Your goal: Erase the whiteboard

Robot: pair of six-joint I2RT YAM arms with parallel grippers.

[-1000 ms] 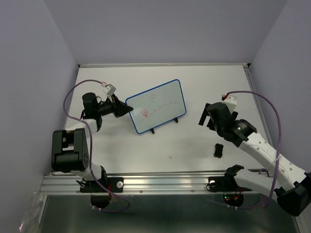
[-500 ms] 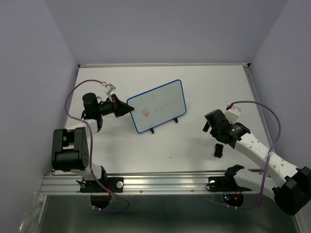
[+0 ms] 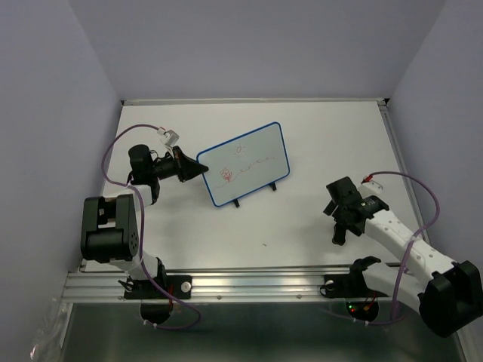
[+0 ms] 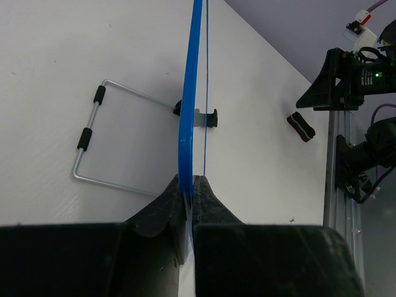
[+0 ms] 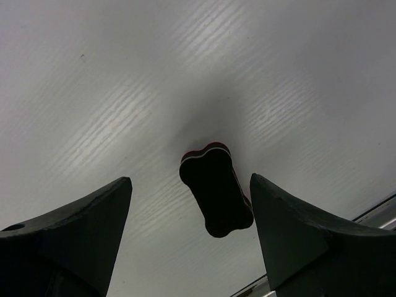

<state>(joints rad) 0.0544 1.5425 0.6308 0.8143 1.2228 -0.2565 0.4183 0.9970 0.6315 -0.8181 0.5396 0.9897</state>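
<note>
Tabletop (image 3: 317,128): right fingers (image 5: 74,229) newly over eraser (image 5: 216,198).

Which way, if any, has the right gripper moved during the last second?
Yes. In the top view the right gripper has moved nearer and slightly rightward, and now hangs open over the eraser, which stayed in place.
</note>
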